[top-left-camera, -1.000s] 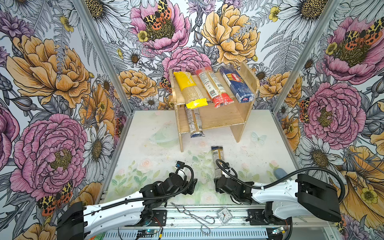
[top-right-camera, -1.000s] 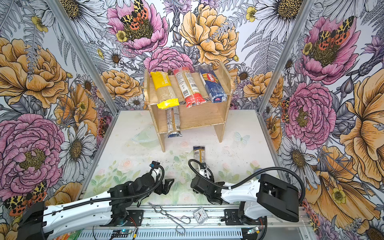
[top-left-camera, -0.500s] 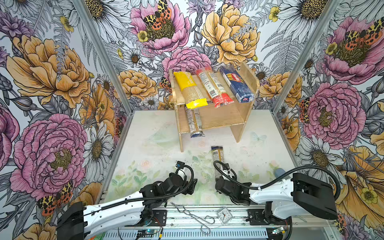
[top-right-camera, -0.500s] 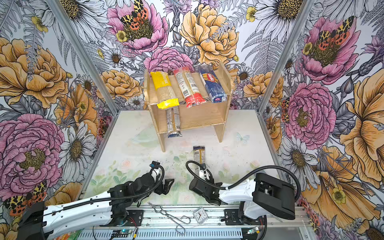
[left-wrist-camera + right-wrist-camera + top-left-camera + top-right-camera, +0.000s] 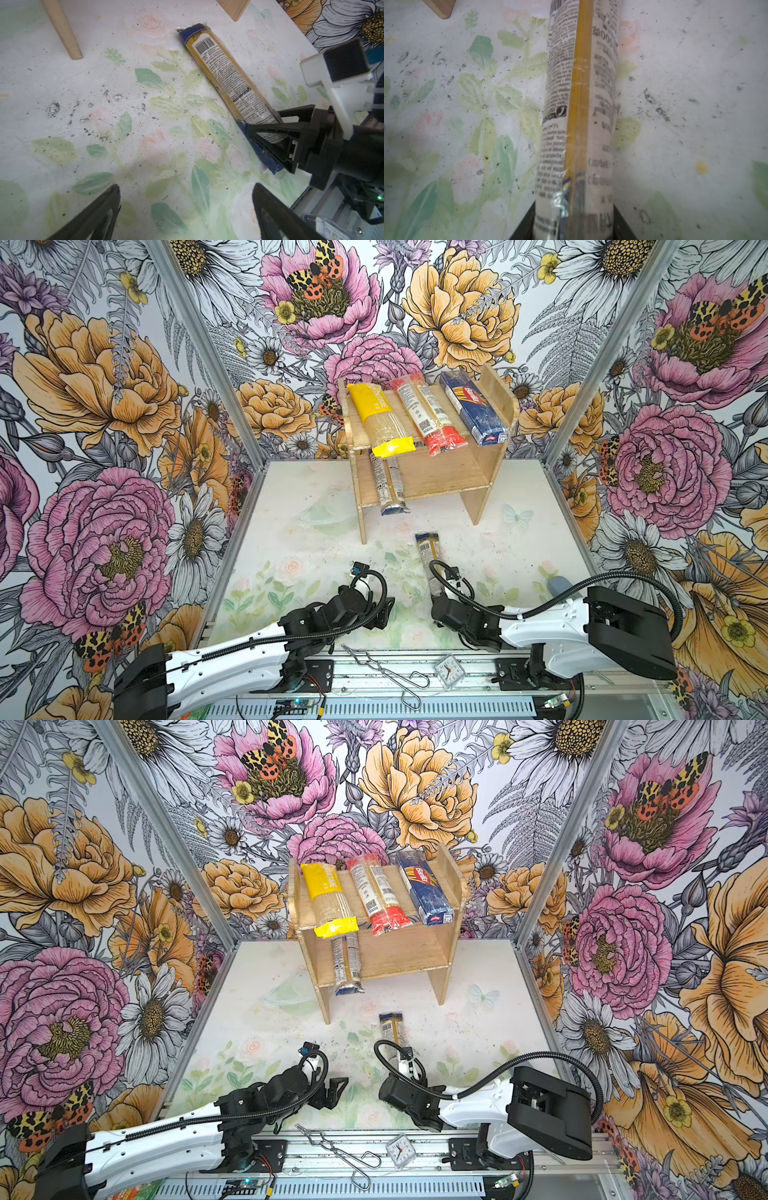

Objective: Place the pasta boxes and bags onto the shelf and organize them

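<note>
Right gripper [image 5: 264, 124] closed around slim clear pack [image 5: 222, 68] | dark-blue ends

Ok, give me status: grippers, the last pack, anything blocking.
Left gripper open, over table. Right gripper astride near end of slim pack, grip unconfirmed. Pack flat on table, short of shelf. Nothing between them.
</note>
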Motion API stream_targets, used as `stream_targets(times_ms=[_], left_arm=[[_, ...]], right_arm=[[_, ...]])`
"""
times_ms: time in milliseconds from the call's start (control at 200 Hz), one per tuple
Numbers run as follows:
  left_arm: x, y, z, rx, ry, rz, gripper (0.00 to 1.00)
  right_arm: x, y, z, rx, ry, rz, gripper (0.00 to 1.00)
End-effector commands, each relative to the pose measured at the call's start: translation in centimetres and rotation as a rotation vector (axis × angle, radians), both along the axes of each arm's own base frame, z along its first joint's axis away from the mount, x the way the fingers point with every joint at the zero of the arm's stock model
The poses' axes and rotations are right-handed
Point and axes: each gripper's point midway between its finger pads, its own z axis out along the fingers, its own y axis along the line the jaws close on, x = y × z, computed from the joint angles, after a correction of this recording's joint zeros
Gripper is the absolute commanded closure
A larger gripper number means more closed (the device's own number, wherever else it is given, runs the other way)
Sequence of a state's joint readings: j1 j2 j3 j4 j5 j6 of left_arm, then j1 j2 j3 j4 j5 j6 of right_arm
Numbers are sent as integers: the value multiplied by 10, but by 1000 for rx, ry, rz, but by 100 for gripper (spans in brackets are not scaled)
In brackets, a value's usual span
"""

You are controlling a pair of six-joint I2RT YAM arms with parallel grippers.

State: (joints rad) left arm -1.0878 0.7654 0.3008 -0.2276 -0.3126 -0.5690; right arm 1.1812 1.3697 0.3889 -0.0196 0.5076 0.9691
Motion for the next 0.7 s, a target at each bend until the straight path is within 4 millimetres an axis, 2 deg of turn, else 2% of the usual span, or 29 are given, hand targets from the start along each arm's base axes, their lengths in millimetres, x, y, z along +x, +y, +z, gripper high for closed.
stream_targets(times_ms=[0, 410, 515, 565, 606, 696], left_arm=[[3, -4, 10, -27, -10, -5, 1], [4, -4, 9, -23, -11, -7, 1], [4, -5, 9, -24, -11, -6, 1], [4, -5, 9, -24, -10, -7, 1], [4, -5, 9, -21, -10, -9, 1], [4, -5, 10, -23, -8, -8, 1]], right_arm=[[-46, -27, -46, -125, 233, 95, 62], [-45, -28, -40, -101, 217, 93, 78], [-45, -29, -38, -93, 212, 94, 85], [-44, -29, -36, -86, 210, 94, 91], [-44, -30, -35, -84, 210, 92, 100], [-43, -34, -34, -85, 211, 83, 100]])
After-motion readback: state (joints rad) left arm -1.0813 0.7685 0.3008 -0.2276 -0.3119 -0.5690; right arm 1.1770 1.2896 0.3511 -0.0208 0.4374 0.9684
